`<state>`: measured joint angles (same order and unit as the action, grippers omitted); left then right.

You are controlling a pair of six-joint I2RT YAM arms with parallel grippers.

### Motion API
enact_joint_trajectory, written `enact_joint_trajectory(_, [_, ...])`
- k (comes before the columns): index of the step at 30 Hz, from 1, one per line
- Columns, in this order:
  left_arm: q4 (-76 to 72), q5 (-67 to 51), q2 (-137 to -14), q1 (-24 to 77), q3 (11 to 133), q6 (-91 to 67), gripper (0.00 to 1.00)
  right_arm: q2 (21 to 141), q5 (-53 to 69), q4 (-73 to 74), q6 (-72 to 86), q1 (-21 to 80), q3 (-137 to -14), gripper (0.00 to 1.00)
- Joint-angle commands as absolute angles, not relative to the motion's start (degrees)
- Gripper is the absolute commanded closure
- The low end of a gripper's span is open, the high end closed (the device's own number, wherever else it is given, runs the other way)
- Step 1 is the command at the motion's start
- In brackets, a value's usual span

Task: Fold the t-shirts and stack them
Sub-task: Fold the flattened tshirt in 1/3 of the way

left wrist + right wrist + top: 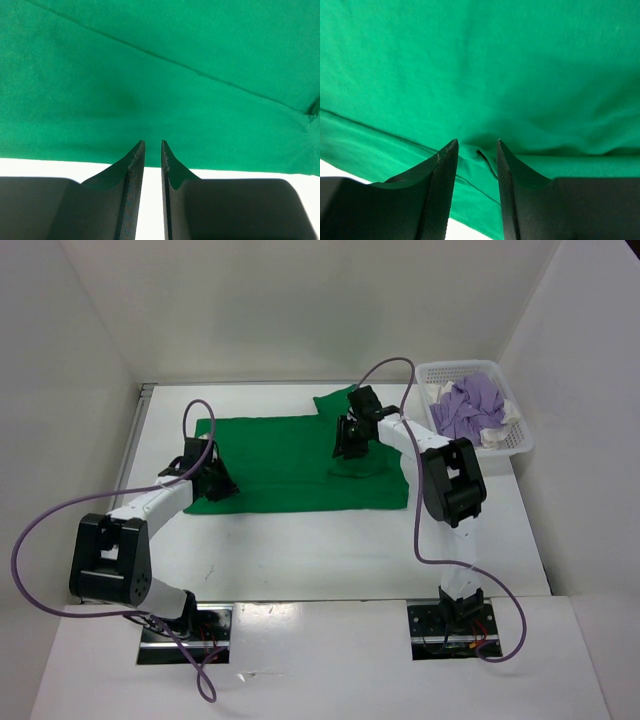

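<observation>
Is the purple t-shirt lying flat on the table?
No, the purple t-shirt sits crumpled inside the white basket, apart from the green t-shirt.

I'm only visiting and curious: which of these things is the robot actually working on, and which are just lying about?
Part of the job:
green t-shirt, spread on the table

Just there:
purple t-shirt, in the basket
white t-shirt, in the basket too
basket
table
</observation>
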<state>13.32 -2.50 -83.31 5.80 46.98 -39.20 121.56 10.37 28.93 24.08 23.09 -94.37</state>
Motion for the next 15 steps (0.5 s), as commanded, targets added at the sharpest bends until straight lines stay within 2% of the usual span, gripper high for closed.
enact_joint_trajectory(1, [11.6,-3.2,-84.3,5.6,47.6,-38.9,0.74,120.5,11.8,29.4,22.9,23.0,-93.3,0.59])
enact_joint_trajectory(6, [11.6,-3.2,-84.3,5.6,47.6,-38.9,0.74,121.7,12.3,29.4,23.4,23.6,-93.3,0.65])
enact_joint_trajectory(7, [11.6,-3.2,-84.3,5.6,47.6,-38.9,0.74,121.7,12.3,29.4,23.4,23.6,-93.9,0.71])
enact_joint_trajectory(9, [11.6,-3.2,-84.3,5.6,47.6,-38.9,0.74,122.3,12.3,28.8,23.4,23.6,-94.5,0.77])
enact_joint_trajectory(10, [11.6,-3.2,-84.3,5.6,47.6,-38.9,0.74,122.3,12.3,28.8,23.4,23.6,-95.0,0.85])
enact_joint_trajectory(15, [11.6,-3.2,-84.3,5.6,47.6,-38.9,0.74,124.6,12.3,31.5,22.9,24.1,-100.0,0.95])
